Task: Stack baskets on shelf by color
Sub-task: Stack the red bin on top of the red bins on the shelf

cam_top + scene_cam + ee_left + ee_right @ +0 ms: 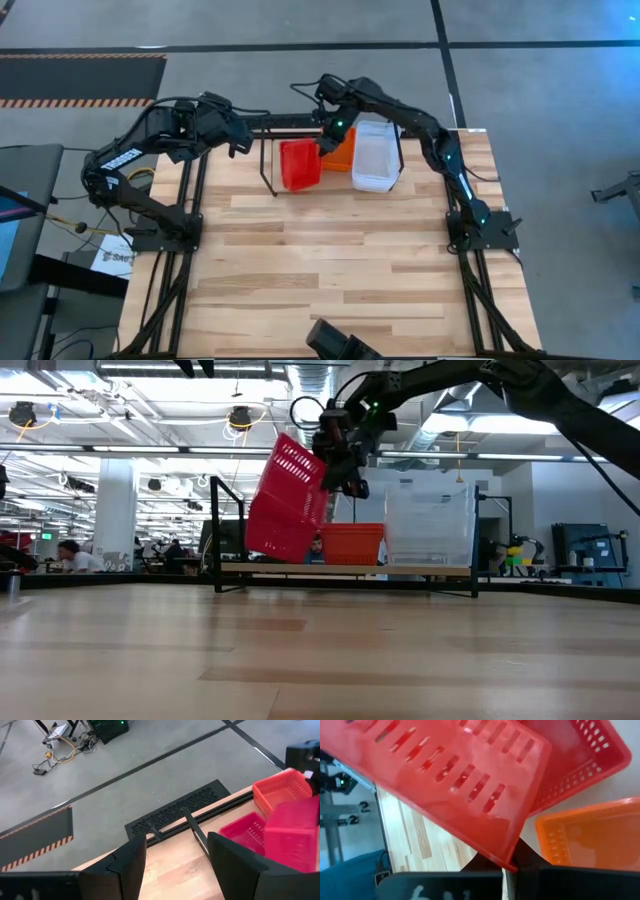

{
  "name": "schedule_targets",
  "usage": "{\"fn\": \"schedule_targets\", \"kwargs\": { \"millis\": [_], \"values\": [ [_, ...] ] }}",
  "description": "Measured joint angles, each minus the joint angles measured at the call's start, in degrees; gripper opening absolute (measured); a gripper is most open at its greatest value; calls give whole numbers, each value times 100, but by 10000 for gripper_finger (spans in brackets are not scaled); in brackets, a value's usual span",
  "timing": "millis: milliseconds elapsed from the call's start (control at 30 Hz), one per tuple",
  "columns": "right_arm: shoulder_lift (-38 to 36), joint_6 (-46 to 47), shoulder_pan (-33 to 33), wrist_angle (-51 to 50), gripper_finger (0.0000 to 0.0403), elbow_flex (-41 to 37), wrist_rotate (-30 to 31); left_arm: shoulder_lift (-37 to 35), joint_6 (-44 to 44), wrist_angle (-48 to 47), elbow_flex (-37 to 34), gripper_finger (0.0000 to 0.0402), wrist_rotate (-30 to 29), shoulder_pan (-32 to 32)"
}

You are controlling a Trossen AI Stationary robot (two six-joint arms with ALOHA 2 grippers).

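Observation:
My right gripper [328, 138] is shut on a red basket [287, 495], which tilts steeply over the left part of the black rod shelf [225, 530]. A second red basket [590, 750] lies under it on the shelf. An orange basket [352, 543] sits in the shelf's middle and clear baskets [430, 525] stand at its right. My left gripper [175, 865] waits open and bare above the table's far left, short of the shelf's left end [195, 827]. My right gripper pinches the red basket's rim at one corner [512, 862] between its two fingers. The fingers slant down from the table's right. The basket hangs tilted, its held corner [325, 460] highest and its bottom toward the near side; whether its low end touches the basket below, I cannot tell.
The bare wooden tabletop [330, 260] stretches in front of the shelf. A dark object [340, 342] sits at the table's near edge. The shelf's upright looped ends [476, 540] rise at both sides of the baskets.

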Motion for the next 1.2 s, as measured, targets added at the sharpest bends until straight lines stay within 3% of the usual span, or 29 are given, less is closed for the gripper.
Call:
{"fn": "schedule_targets", "kwargs": {
  "millis": [1200],
  "values": [
    [-128, 75, -3, -220, 3, 46, -33, 0, 0, 0, 0, 199, 0, 0]
  ]
}}
